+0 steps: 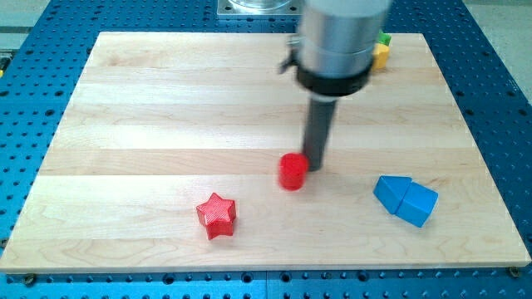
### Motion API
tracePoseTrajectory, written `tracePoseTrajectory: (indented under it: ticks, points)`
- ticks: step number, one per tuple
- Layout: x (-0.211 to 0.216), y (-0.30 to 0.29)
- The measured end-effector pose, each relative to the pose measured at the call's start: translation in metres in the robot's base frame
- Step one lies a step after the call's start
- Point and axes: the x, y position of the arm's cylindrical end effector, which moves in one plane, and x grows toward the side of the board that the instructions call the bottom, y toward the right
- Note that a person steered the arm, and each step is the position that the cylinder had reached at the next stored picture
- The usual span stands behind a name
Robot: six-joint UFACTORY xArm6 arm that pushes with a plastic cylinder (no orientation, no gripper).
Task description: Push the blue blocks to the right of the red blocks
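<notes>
- My tip (317, 170), the lower end of the straight dark rod, is resting on the pale wooden board (150, 108) a little below its middle, just beside the small red round block (292, 172), on that block's right side. I cannot tell if it is touching it.
- There is no pincer on this arm, so nothing is being opened, pressed together or pinched; the rod is only pushing.
- The red star-shaped block (217, 215) is lying nearer the board's bottom edge, to the left of the round one and apart from it.
- The two blue blocks (405, 199) are lying touching each other, like one wedge-like lump, toward the board's bottom right corner. Their exact shapes are hard to make out.
- A yellow block (380, 55) and a green block (385, 38) are showing partly behind the arm, near the top right corner.
- In my judgement the task is looking almost done: both blue blocks are already sitting to the right of both red blocks.
- What is remaining is perhaps only a small tidying, and the tip is standing between red and blue.
</notes>
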Motion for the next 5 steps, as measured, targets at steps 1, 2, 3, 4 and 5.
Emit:
tracePoseTrajectory:
  ticks: [1, 2, 3, 4, 5]
  points:
    - [0.017, -0.054]
    - [0.000, 0.021]
    - [-0.001, 0.152]
    - [0.038, 0.265]
    - [0.083, 0.239]
